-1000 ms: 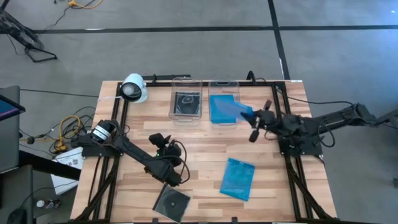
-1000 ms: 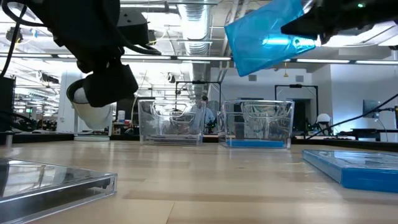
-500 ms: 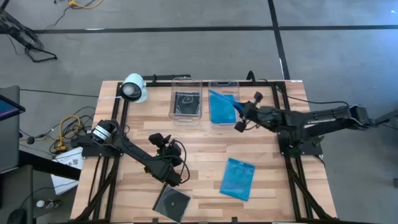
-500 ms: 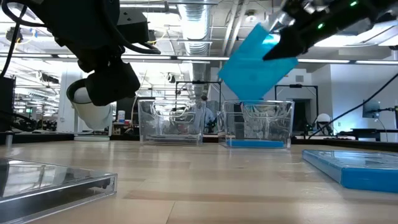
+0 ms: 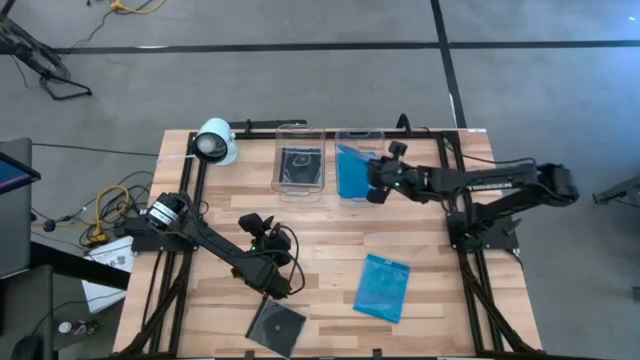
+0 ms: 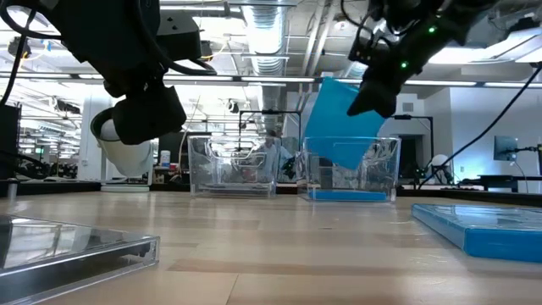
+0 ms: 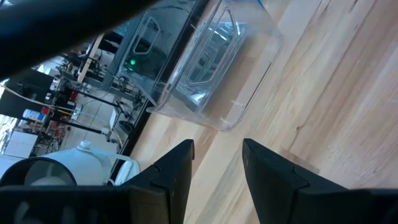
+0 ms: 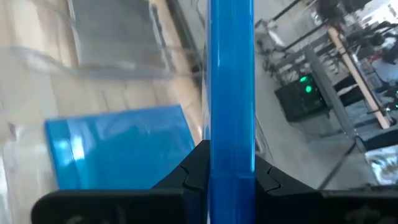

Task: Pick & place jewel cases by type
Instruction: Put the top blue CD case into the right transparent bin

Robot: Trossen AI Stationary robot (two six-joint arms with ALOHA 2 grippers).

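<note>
Right gripper (image 6: 366,95), clamping blue jewel case (image 6: 339,121), moved over right tub (image 6: 351,169); left gripper (image 7: 217,163) parted, empty.

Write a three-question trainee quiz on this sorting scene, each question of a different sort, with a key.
1. True or false: the right gripper holds a blue jewel case above the right tub.
2. What lies in the left tub? A. a blue case B. a clear case with a disc C. nothing
3. How many jewel cases lie loose on the table?
Key: 1 true; 2 B; 3 two.
</note>
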